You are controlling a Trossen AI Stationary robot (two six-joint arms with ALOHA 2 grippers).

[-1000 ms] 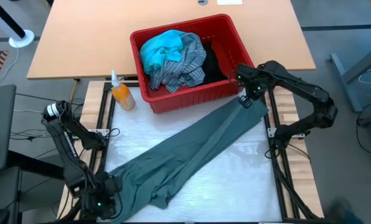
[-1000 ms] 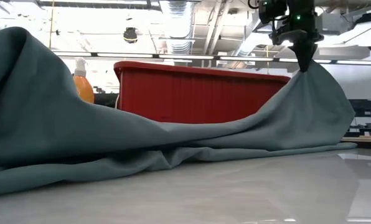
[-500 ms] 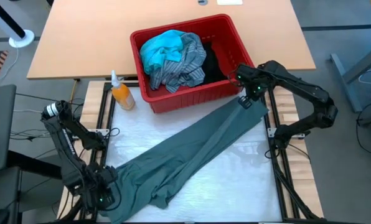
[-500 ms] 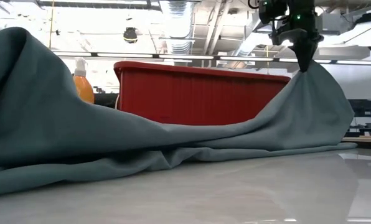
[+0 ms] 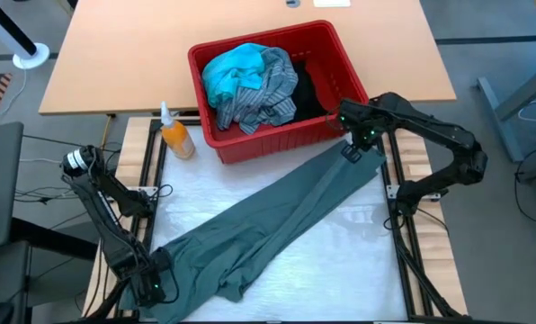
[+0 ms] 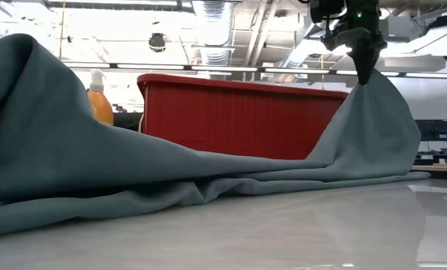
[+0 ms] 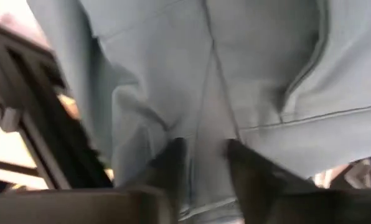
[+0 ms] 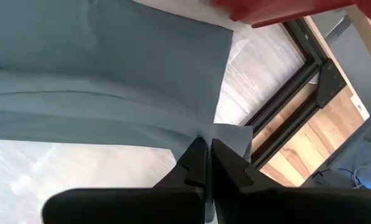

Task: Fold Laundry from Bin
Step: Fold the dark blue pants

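The grey-green garment (image 5: 277, 216) lies stretched slantwise over the white table, from near left to far right; in the low view the garment (image 6: 96, 165) fills the foreground. My left gripper (image 5: 156, 286) is down on its near-left end, closing on cloth. My right gripper (image 5: 351, 148) is shut on its far-right end, just in front of the red bin (image 5: 268, 144). The bin holds a turquoise garment (image 5: 232, 72), a striped shirt (image 5: 268, 90) and a black garment (image 5: 313, 85). My left gripper has a raised fold of the garment (image 7: 207, 140) between its two fingers (image 7: 248, 174), near the garment's near-left end. The fingers come steeply from above. The cloth around them lies on the table. My right gripper pinches the garment's far-right end at a corner (image 8: 226, 134) between its shut fingers, from above, pointing down. That end is lifted into a peak (image 6: 366, 86). From there the cloth slopes down to the table, fairly smooth.
An orange spray bottle (image 5: 175, 135) stands left of the bin. The bin (image 6: 238, 112) rises behind the garment in the low view. Black frame rails (image 5: 398, 225) run along the table's left and right sides. Bare white tabletop (image 5: 340, 261) lies near right.
My left gripper has sunk and moved a little to the left onto the garment's near-left end and has turned at the wrist. The garment keeps its place.
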